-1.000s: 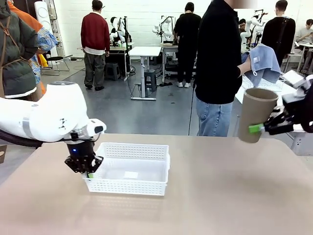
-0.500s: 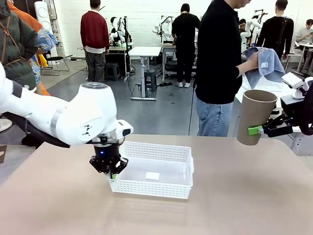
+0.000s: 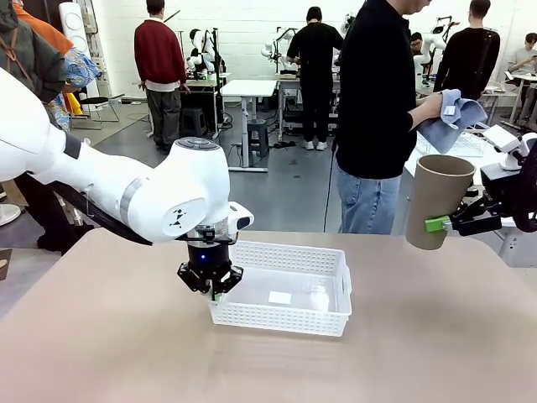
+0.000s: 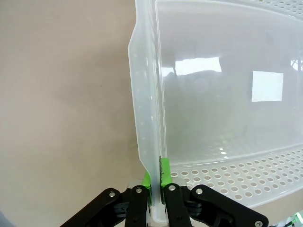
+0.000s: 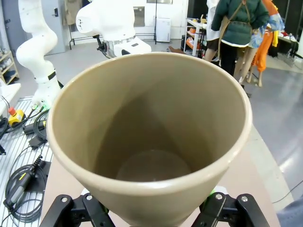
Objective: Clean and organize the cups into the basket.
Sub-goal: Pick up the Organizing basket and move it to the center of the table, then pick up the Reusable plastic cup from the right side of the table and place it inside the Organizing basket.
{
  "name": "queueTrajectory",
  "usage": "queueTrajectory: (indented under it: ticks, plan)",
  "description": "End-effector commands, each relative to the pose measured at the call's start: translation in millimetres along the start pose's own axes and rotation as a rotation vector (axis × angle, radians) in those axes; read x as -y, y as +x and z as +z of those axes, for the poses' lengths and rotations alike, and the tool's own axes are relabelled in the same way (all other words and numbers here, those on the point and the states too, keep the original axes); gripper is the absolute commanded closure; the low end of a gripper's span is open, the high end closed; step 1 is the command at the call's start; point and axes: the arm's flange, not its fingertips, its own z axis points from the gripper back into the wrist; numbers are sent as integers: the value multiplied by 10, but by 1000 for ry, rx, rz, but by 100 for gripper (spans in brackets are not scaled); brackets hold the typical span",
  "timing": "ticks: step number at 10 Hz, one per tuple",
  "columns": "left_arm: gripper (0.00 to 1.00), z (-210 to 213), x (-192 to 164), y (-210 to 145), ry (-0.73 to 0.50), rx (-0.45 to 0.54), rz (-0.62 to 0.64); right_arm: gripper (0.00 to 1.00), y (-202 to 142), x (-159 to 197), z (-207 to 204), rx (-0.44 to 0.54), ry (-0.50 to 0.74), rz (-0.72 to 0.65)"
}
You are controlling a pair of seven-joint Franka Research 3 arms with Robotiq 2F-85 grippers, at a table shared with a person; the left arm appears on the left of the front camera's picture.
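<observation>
Two robot arms work at a tan table point(image 3: 419, 336), with a person standing at its far side. On the left, the left gripper point(image 3: 211, 288) is clamped tight on the short end wall of the white lattice basket point(image 3: 289, 317), one green pad inside the rim and one outside, a pinch that suits sliding the basket along the surface. The basket sits empty near the table's middle, with bare tabletop on every side. At the far right edge, the right gripper point(image 3: 438, 223) clasps a tan-brown cup point(image 3: 438, 191) by its lower body, mouth upward and slightly tilted, raised toward the person, whose blue cloth point(image 3: 457, 117) hangs just above it, probably for wiping. Cup and basket are well apart, with open air between.
</observation>
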Motion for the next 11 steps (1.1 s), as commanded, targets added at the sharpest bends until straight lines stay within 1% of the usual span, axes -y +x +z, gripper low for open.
queueTrajectory:
  ticks: [1, 2, 3, 4, 5, 6, 7, 8, 9, 10, 11]
  plan:
    - [100, 3, -69, -37, 5, 8, -18, 78, 20, 0, -3, 2, -1, 15]
    - [100, 3, -69, -37, 5, 8, -18, 78, 20, 0, -3, 2, -1, 15]
    - [100, 3, -69, -37, 5, 8, -18, 18, 1, 0, 0, 0, 0, 0]
    - [100, 3, -69, -37, 5, 8, -18, 18, 271, -43, -89, -141, 25, 46]
    - [100, 3, -69, -37, 5, 8, -18, 18, 615, -33, -182, -251, 56, 107]
    - [100, 3, -69, -37, 5, 8, -18, 18, 983, 36, -263, -347, 50, 88]
    - [100, 3, -69, -37, 5, 8, -18, 18, 1340, 99, -369, -495, 104, 49]
    - [100, 3, -69, -37, 5, 8, -18, 18, 1571, 101, -546, -637, 96, 41]
    - [100, 3, -69, -37, 5, 8, -18, 18, 1707, 74, -801, -787, 113, 34]
    - [100, 3, -69, -37, 5, 8, -18, 18, 1751, 51, -1095, -951, 154, 7]
    - [100, 3, -69, -37, 5, 8, -18, 18, 1757, 51, -1415, -1061, 183, -28]
